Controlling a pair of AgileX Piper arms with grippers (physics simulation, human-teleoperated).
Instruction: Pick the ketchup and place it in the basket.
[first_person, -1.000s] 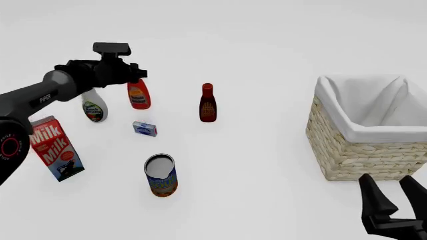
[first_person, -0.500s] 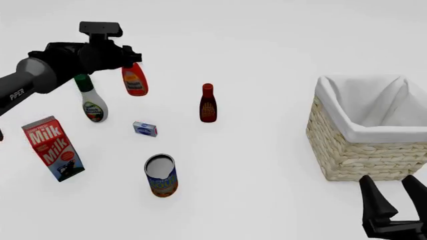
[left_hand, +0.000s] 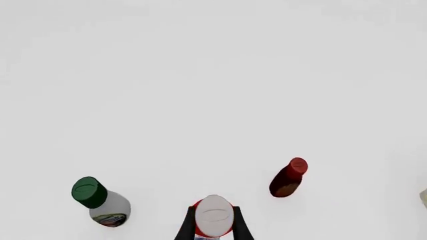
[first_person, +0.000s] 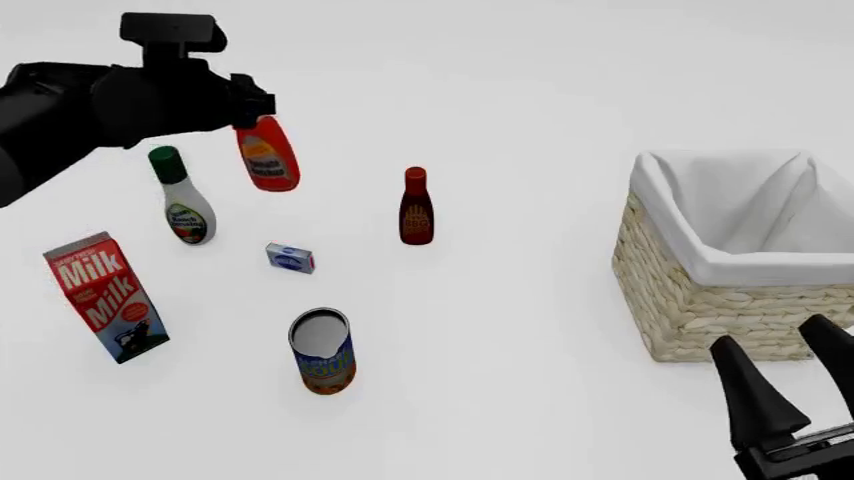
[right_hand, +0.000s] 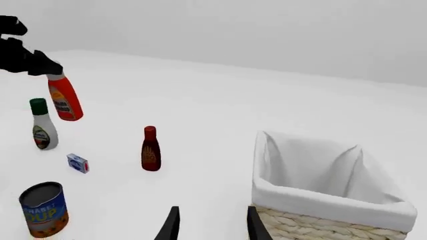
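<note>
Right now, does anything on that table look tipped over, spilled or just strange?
Only the ketchup: it hangs tilted in the air, pinched at its cap by the left end effector, off the table. The other bottles, milk carton and can stand upright. Nothing is spilled.

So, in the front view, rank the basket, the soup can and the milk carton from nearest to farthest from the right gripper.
1. basket: just above the right gripper, on the right side.
2. soup can: near the middle, well to the gripper's left.
3. milk carton: far left edge of the table.
</note>
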